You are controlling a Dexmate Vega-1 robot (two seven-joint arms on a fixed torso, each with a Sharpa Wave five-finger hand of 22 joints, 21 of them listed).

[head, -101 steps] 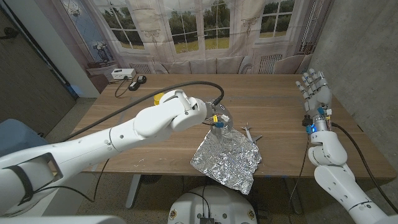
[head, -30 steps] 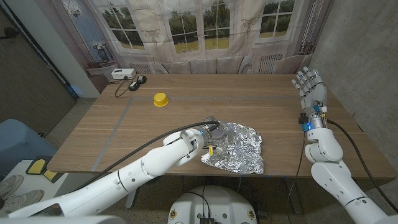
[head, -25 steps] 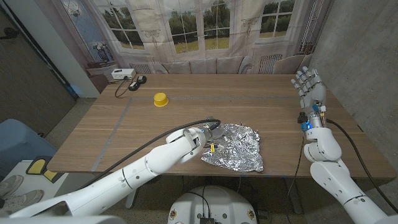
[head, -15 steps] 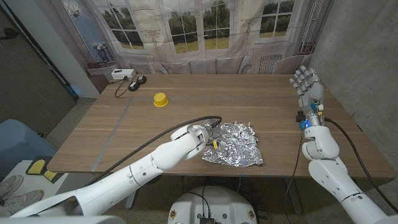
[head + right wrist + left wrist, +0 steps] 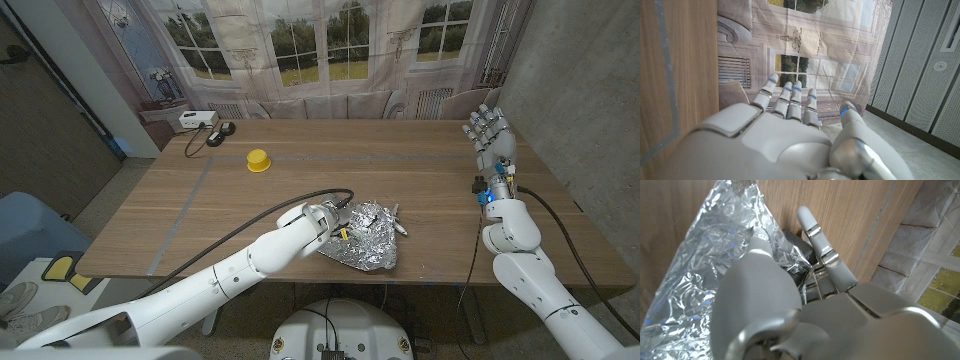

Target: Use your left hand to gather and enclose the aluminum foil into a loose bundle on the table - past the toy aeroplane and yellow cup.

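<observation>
Aluminum foil lies crumpled near the bench's front edge, roughly at 6 o'clock from bench centre, partly bunched up, with its lower corner reaching the edge. Left hand sits at the foil's 9 o'clock side, fingers dug into the crinkled sheet; in the left wrist view the left hand has foil gathered against its palm and one finger stretched over the wood beside it. It grips the foil, bundle loose, not fully enclosed. A thin grey part of the toy aeroplane pokes out at the foil's 2 o'clock edge, touching it; the rest is hidden under foil. Yellow cup stands well apart at 10 o'clock from the foil, toward the far half of the bench. Right hand is raised at the bench's 3 o'clock edge, palm upright, fingers spread apart, holding nothing; the right wrist view shows the same hand with fingers straight and separate. White box and black cable sit at the far 11 o'clock corner. Curtained windows sit behind the bench at 12 o'clock.
</observation>
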